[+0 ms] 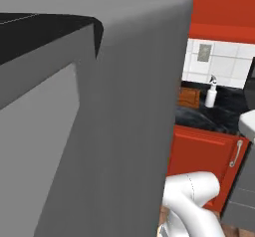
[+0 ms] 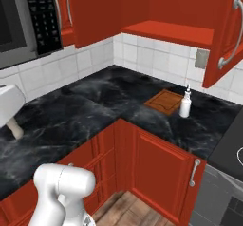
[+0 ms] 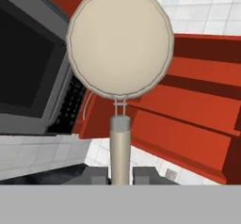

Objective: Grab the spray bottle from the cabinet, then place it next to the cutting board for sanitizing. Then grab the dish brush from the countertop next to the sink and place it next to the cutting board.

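In the hand view my gripper point(image 3: 120, 175) is shut on the dish brush point(image 3: 120, 44). Its beige handle stands between my two fingertips point(image 3: 96, 175), and its round beige head rises in front of the camera. The white spray bottle point(image 2: 185, 104) stands upright on the black countertop point(image 2: 95, 106), just to the right of the brown cutting board point(image 2: 163, 101). Bottle point(image 1: 211, 94) and board point(image 1: 189, 97) also show far off in the left base view. Above them the red cabinet point(image 2: 171, 33) is open, its shelf bare. The sink is out of view.
A microwave point(image 2: 23, 21) hangs at upper left over the counter. A pale rounded shape with a beige stem point(image 2: 13, 125) hovers at the left edge above the worktop. The open cabinet door point(image 2: 228, 35) juts out at right. A big grey block point(image 1: 99, 121) stands close in front.
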Available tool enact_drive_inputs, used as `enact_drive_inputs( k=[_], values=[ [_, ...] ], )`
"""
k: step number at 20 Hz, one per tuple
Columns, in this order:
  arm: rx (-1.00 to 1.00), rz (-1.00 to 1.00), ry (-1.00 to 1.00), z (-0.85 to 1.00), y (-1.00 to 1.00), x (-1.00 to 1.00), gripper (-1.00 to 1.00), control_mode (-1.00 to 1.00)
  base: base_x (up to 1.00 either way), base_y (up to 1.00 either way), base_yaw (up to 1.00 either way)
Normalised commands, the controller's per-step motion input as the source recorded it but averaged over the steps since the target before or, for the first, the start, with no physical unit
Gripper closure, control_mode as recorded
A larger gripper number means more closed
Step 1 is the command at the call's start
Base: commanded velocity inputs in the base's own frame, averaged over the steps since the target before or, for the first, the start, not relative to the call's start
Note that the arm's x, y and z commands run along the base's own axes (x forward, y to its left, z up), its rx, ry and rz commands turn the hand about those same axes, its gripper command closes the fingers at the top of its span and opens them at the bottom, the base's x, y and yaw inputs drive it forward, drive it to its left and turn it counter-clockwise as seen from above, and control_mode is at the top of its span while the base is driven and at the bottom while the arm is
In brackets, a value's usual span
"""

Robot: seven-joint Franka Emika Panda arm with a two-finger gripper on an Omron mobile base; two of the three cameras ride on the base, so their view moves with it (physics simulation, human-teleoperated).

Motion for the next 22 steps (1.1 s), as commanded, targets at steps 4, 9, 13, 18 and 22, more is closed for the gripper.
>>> enact_drive_inputs(
  k=[4,9,13,18,22],
  values=[
    [0.0,0.0,0.0,0.0,0.0,0.0,1.0,1.0,1.0,0.03,0.0],
    [0.0,0.0,0.0,0.0,0.0,0.0,1.0,1.0,0.62,-0.22,0.02],
    [0.0,0.0,0.0,0.0,0.0,0.0,1.0,1.0,0.19,-0.6,0.09],
    [0.0,0.0,0.0,0.0,0.0,0.0,1.0,1.0,0.1,-0.63,0.1],
    [0.0,0.0,0.0,0.0,0.0,0.0,1.0,1.0,0.31,-0.36,0.1]
  ],
)
